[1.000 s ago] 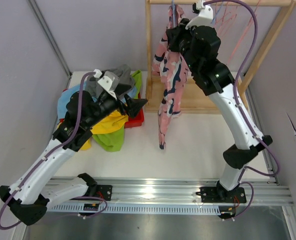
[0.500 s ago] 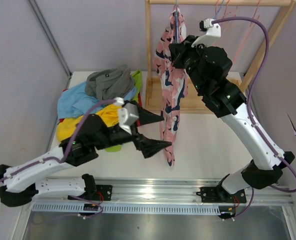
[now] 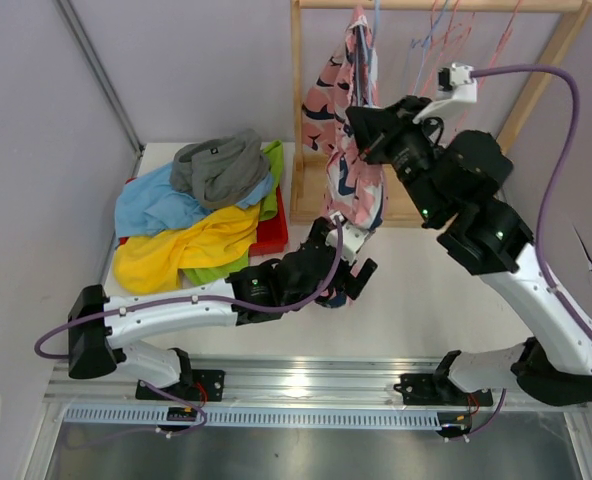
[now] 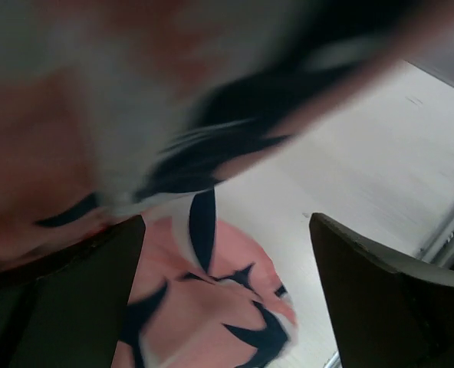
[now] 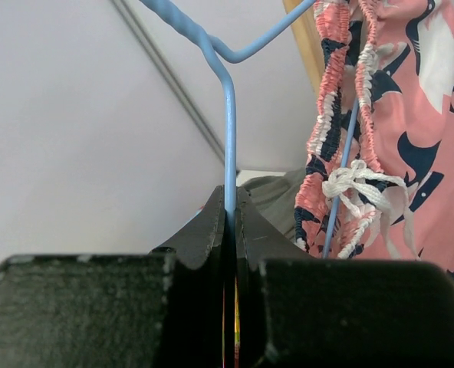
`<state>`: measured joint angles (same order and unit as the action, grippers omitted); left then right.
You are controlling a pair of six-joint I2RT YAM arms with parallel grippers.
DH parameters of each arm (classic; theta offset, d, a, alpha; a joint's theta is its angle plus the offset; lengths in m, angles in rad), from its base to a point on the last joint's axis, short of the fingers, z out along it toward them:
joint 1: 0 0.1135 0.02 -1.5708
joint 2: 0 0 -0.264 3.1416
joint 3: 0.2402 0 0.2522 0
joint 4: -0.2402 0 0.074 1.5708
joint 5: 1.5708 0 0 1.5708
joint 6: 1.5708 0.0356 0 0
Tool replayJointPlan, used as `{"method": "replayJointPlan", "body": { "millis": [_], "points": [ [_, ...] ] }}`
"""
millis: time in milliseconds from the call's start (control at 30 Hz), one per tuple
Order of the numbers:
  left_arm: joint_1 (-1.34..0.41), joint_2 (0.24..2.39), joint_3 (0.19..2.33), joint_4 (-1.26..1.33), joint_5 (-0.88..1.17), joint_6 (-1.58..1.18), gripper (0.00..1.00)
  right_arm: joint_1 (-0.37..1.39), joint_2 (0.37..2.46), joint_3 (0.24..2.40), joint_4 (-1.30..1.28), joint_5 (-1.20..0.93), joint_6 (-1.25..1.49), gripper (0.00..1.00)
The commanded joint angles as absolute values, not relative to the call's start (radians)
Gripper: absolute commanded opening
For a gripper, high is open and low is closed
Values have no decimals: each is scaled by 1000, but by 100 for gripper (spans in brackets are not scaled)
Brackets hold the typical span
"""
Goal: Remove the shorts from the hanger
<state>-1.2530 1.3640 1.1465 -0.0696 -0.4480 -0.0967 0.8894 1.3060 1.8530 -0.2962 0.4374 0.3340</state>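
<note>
The right hand (image 5: pixel 228 201) is pinched fully closed on the thin blue wire of the hanger (image 5: pixel 228 115), the two dark fingers meeting flat on either side of the upright strand. Above the grip the wire rises to a twisted neck and branches off to the right. Just beside it, the gathered elastic waistband of the pink shorts (image 5: pixel 411 115) hangs over another strand of the hanger, and the white drawstring (image 5: pixel 353 180) dangles in a knot in front of the waistband. In the top view these shorts, pink with a navy-and-white print, hang from the top bar of the wooden rack (image 3: pixel 298 100) at the back of the tabletop (image 3: pixel 406 290).

The left hand (image 4: pixel 227 253) is spread wide and grips nothing. Its dark fingers (image 4: pixel 74 299) stand well apart, and the lower part of the pink shorts shows between them over the white tabletop. More of the cloth hangs blurred close to the lens, and I cannot tell whether it touches the fingers. From above, this hand sits low, at the lower part of the shorts.

Far to the left lie the other shorts in a heap: grey shorts (image 3: pixel 219 165) on top, light blue shorts (image 3: pixel 151 205) beneath, yellow shorts (image 3: pixel 191 248) toward the front, lime green shorts (image 3: pixel 273 160) at the right edge. A red tray (image 3: pixel 273 232) peeks out under them.
</note>
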Motion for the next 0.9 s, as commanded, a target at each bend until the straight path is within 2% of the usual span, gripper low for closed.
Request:
{"method": "replayJointPlan", "body": {
  "millis": [0,67,100,167,200,267,300,367,500,733,833,867],
  "points": [
    [-1258,1338,1206,-6,-638,-78,84,908,1212,1839,-190,456,376,0],
    [-1258,1333,1201,25,-666,-80,72,913,1192,1833,-193,454,379,0],
    [-1259,1330,1204,14,-681,-87,69,914,1189,1832,-195,454,379,0],
    [-1293,1318,1215,6,-757,-84,75,913,1186,1832,-201,463,374,0],
    [-1308,1296,1215,8,-776,-75,85,914,1187,1830,-199,472,362,0],
    [-1377,1266,1204,6,-829,-55,91,914,1196,1836,-195,495,345,0],
    [-1406,1240,1189,38,-859,-17,99,914,1200,1841,-196,502,330,0],
    [-1471,1224,1172,69,-925,14,99,914,1216,1864,-209,514,327,0],
    [-1485,1232,1141,147,-978,115,99,913,1215,1873,-213,503,347,0],
    [-1457,1301,1146,264,-869,151,99,914,1184,1859,-239,486,397,0],
    [-1442,1325,1151,265,-812,101,94,914,1170,1858,-242,488,405,0],
    [-1442,1338,1147,281,-815,98,77,914,1169,1858,-244,488,405,0]
  ]
}}
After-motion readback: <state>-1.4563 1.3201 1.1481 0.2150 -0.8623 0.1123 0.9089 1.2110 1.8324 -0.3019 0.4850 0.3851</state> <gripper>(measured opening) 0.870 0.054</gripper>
